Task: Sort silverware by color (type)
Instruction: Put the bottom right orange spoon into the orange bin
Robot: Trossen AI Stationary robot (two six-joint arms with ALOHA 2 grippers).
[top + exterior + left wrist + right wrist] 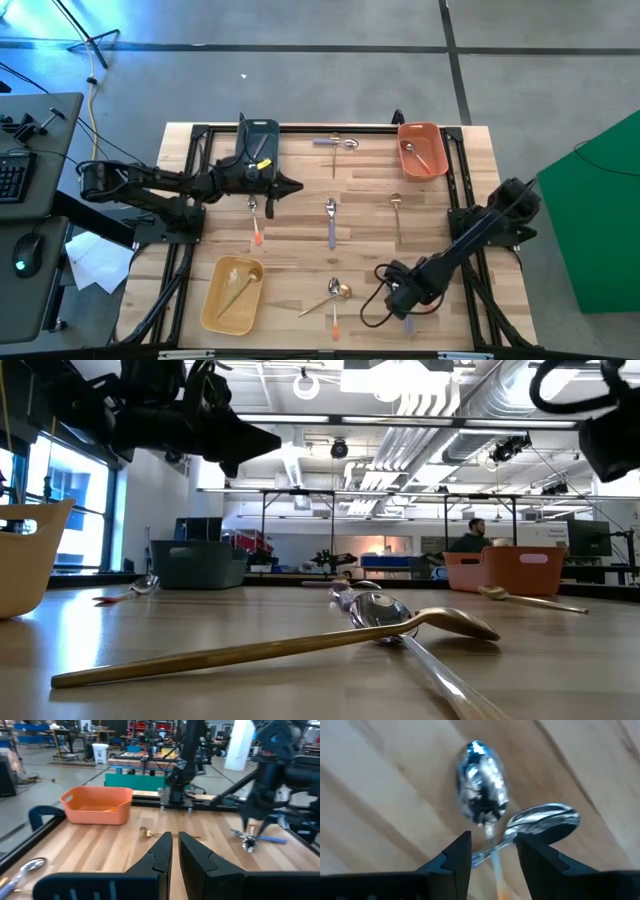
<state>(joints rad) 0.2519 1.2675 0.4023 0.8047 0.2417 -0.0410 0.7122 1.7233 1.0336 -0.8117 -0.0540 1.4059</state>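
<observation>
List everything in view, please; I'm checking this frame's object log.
Bins: 3; dark, orange, yellow; table corners.
Table: 1, light wood.
Purple-handled spoons: 3; by the dark and orange bins, centre, under the right gripper.
Orange-handled spoons: 2; under the left arm, beside the yellow bin.
Gold spoons: 3; below the orange bin, crossing an orange-handled one, crossing a purple-handled one.
Silver spoon heads: 2; at the right gripper.
Binned pieces: silver-headed, gold.
Left gripper: shut, empty.
Right gripper: open, astride a handle.
</observation>
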